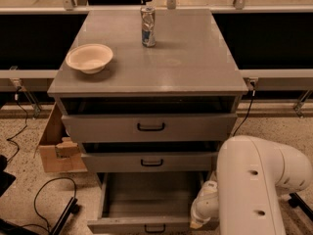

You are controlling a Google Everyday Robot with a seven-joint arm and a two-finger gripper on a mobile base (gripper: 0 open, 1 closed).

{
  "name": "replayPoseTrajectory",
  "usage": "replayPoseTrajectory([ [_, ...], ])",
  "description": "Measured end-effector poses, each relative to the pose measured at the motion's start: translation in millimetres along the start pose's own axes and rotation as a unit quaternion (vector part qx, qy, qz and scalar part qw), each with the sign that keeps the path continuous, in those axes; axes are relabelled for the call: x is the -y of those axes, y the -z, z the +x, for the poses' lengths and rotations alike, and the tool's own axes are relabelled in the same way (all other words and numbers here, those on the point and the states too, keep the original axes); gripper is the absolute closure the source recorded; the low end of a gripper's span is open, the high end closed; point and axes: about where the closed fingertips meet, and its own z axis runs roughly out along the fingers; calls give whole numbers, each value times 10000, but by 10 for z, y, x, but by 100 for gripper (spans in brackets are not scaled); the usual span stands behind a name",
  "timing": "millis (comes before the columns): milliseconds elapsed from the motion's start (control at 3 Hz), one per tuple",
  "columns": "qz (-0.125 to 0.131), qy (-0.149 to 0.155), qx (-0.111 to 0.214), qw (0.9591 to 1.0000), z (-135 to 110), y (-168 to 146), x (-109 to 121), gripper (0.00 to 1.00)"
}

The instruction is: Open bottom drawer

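1. At the foot of the bench (186,67), the bottom drawer (146,199) stands pulled well out. Its plain grey inside shows, and its black loop handle (154,228) is at the lower edge of view.
2. Low at the bench's right front, by that drawer's right front corner, sits the pincer (203,210) (released or clenched, I cannot tell), below the bulky white arm (254,190).
3. Higher in the bench, the middle drawer (151,161) and top drawer (149,127) each show a dark gap above the front.
4. On the bench top, a cream bowl (89,58) rests at the left and a can (148,26) stands upright near the back.
5. Left of the bench, a cardboard box (56,146) sits on the floor.
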Motion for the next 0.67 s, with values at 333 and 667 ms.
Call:
replayPoseTrajectory([
  [333, -1, -88, -11, 10000, 56, 12, -63, 100],
  [667, -1, -88, -11, 10000, 51, 11, -64, 82],
])
